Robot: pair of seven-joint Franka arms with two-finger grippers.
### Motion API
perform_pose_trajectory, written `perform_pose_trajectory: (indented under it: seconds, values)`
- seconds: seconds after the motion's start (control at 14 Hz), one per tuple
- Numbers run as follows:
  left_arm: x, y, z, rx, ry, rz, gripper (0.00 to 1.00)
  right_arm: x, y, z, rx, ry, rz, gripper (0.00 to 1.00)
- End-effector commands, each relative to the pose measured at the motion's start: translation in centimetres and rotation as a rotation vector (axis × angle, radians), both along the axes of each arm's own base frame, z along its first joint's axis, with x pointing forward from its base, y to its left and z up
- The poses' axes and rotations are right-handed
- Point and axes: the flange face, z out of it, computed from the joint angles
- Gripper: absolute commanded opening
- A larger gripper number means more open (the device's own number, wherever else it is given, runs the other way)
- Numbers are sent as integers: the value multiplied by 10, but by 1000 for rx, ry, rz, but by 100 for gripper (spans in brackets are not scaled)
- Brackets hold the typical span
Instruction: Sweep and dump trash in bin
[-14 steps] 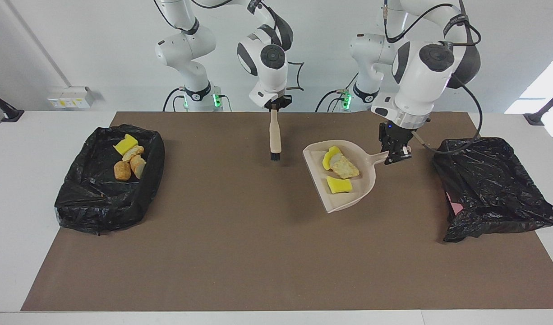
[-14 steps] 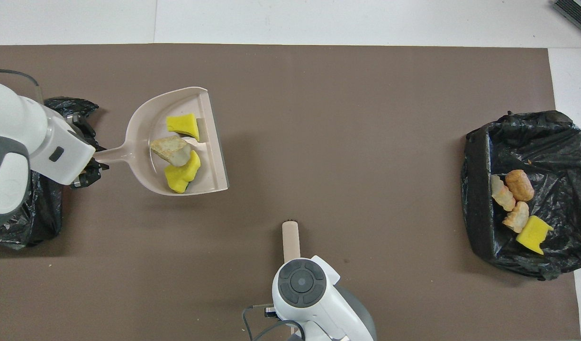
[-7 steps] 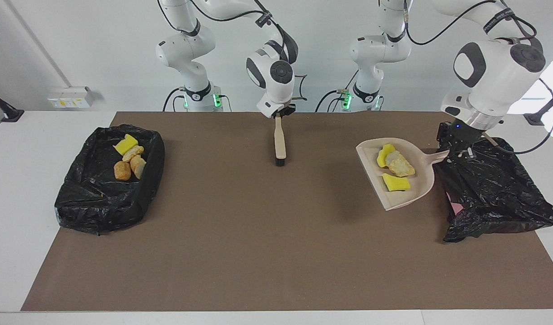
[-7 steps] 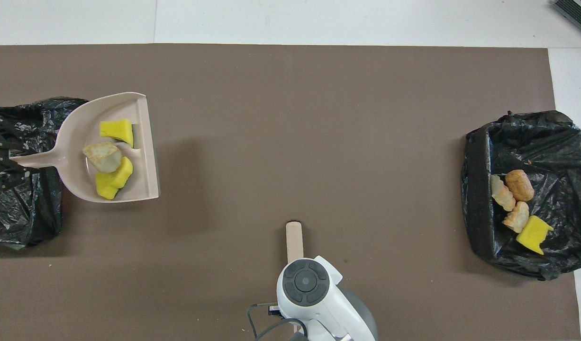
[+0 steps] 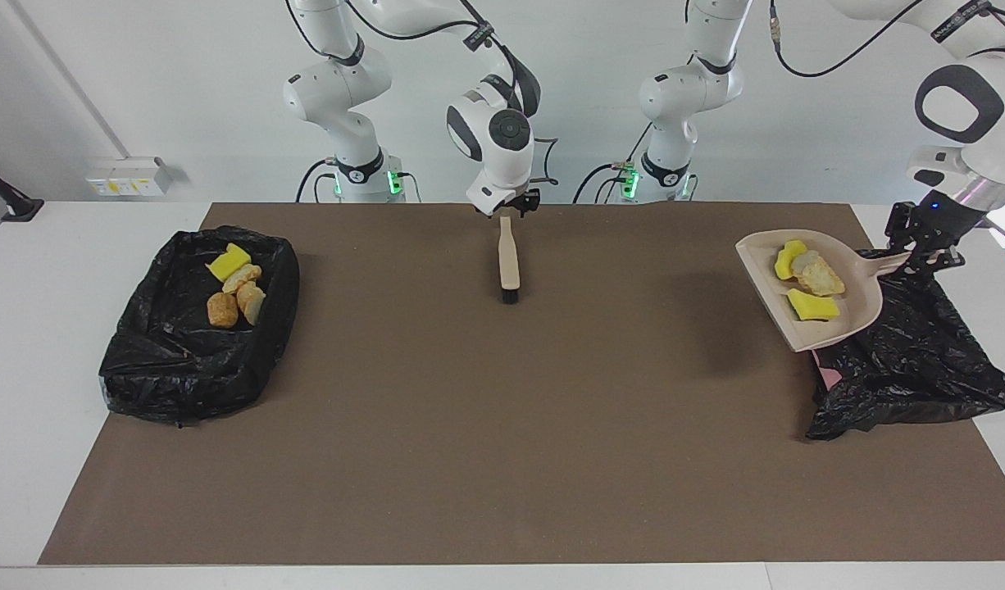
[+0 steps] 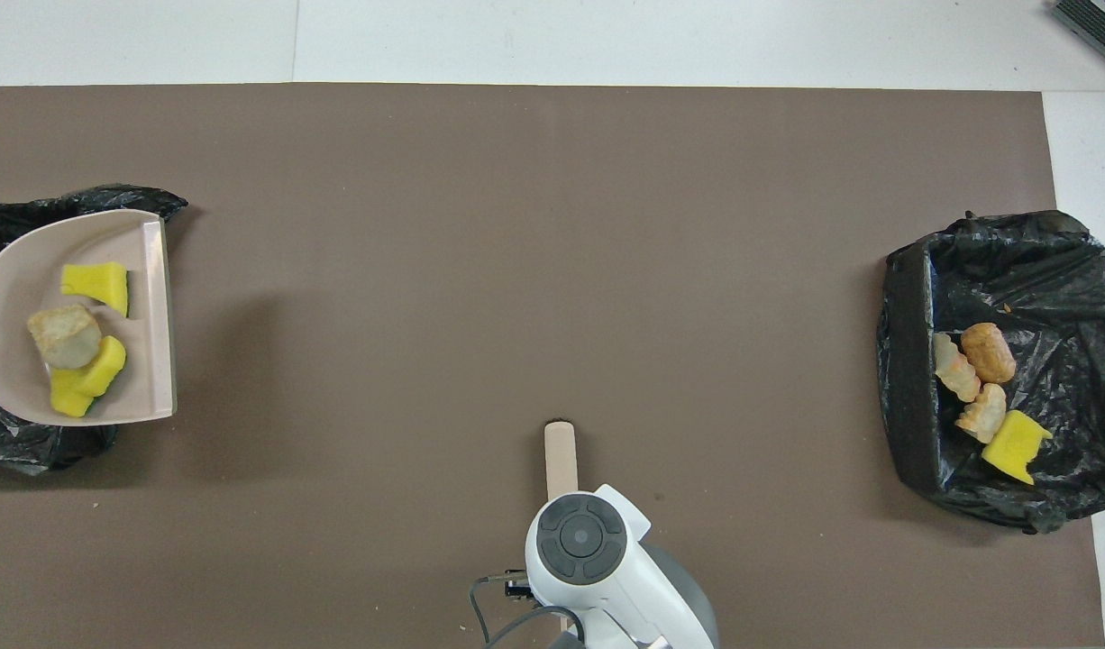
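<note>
1. The left hand (image 5: 920,250) is pressed together on the handle of the dustpan (image 5: 848,324), holding it in the air over the edge of the bin (image 5: 920,369) at the left arm's end.
2. Three pieces of trash (image 5: 822,279) lie in the pan. Its open lip faces the middle of the tabletop (image 5: 470,451), not the bin.
3. Risk: tipped from here, the pieces would likely slide out over the lip onto the tabletop.
4. Risk: the bin's black bag looks slumped, so pieces could bounce off it.
5. The right hand (image 5: 515,206) waits at the brush (image 5: 509,258); I cannot tell whether it grips it.
6. Four pieces (image 5: 238,291) lie in the second bin (image 5: 158,369).
</note>
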Motion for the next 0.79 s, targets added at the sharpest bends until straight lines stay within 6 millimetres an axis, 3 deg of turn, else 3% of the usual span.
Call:
perform_pose_trajectory:
  seconds: [0.0, 0.14, 0.29, 0.43, 0.57, 0.72]
  values:
    - [-9, 32, 13, 28, -24, -3, 0, 18, -3, 20, 36, -57, 0, 100]
    - [-8, 53, 26, 103, -51, -13, 0, 47, -15, 38, 41, -110, -27, 100]
    - [-6, 59, 30, 163, -65, -19, 0, 80, -35, 59, 44, -173, -63, 100]
    - [-7, 82, 32, 228, -110, 11, 0, 123, -64, 88, 54, -257, -122, 100]
    - [-3, 91, 35, 338, -136, -27, 0, 164, -82, 115, 62, -340, -153, 100]
    - [3, 96, 25, 430, -127, -77, 0, 183, -100, 129, 32, -385, -157, 100]
